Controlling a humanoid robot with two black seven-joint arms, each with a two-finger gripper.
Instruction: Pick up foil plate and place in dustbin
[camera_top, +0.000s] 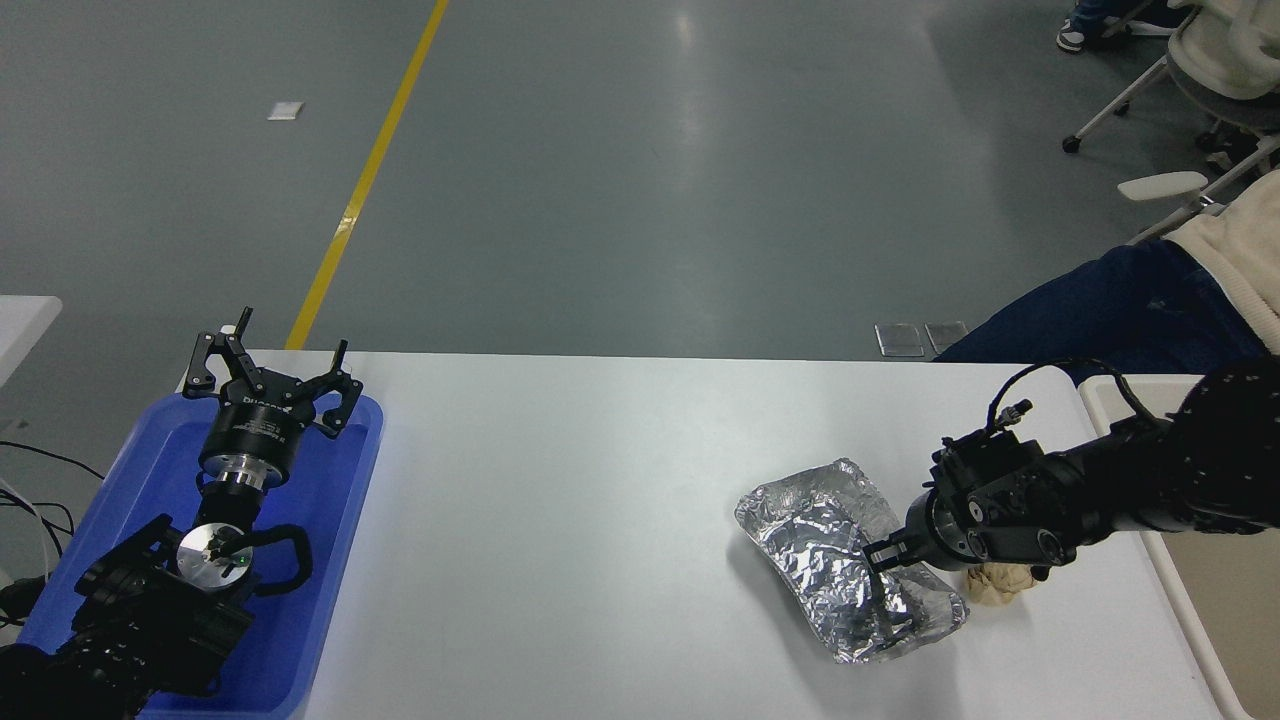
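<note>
The foil plate, a crinkled silver tray, lies on the white table right of centre. My right gripper comes in from the right edge and sits low at the plate's right rim, its tip down inside the tray. I cannot make out whether it grips the foil. The dustbin, cream-beige, stands at the table's right end, partly behind my right arm. My left gripper is parked open over the blue tray at the lower left.
A crumpled tan paper ball lies just right of the plate, half hidden under my right wrist. The blue tray fills the table's left end. A seated person's leg and office chairs are beyond the far right corner.
</note>
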